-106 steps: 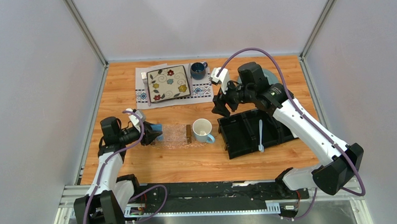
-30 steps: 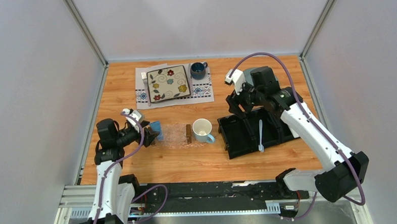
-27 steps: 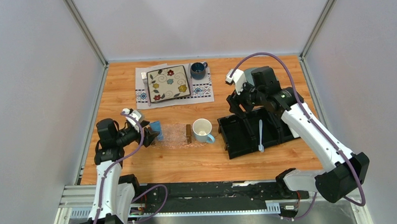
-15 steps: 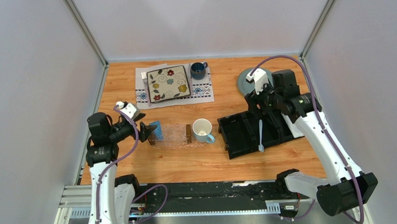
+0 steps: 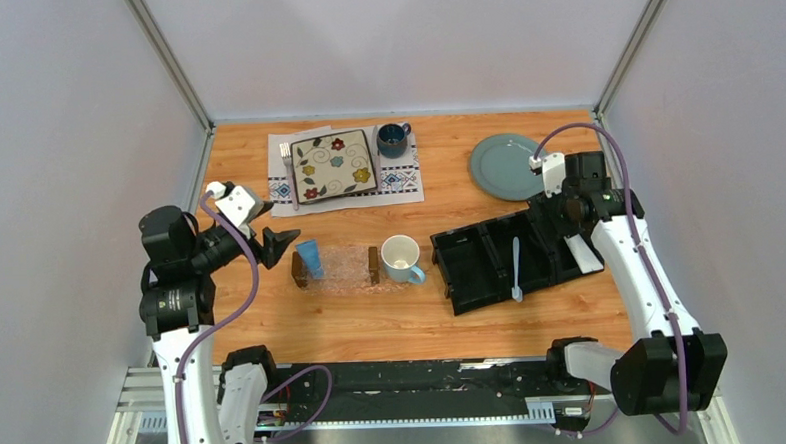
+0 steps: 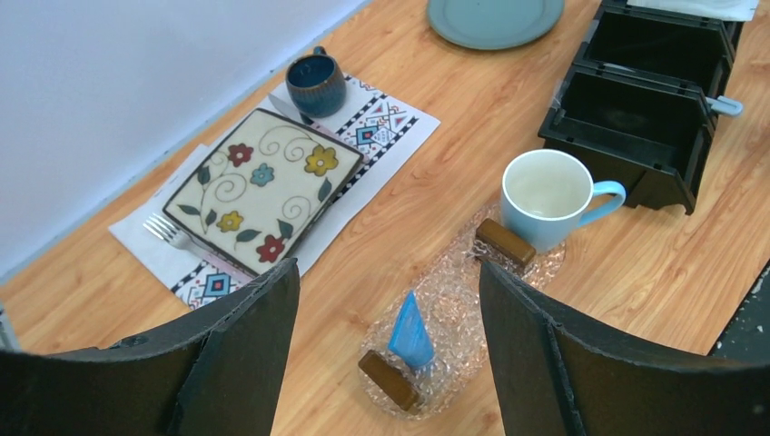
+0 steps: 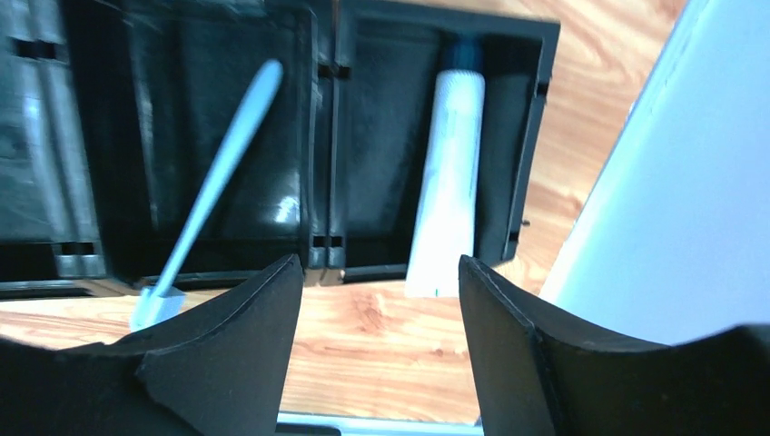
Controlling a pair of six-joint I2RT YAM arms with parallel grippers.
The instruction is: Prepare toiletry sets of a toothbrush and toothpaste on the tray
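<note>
On the clear, wooden-ended tray a bright blue squeeze tube was seen, with the left gripper spread apart and empty nearby. The slim white toothbrush and whitish tube were seen in the black compartment organizer, beneath the right gripper, likewise spread and empty.

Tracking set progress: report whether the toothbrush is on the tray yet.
Not yet. The toothbrush lies in the black organizer; the tray holds only a blue tube.

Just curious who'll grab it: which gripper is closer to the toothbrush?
Right. The right gripper hovers over the organizer holding the toothbrush; the left gripper is beyond the tray, far left.
</note>
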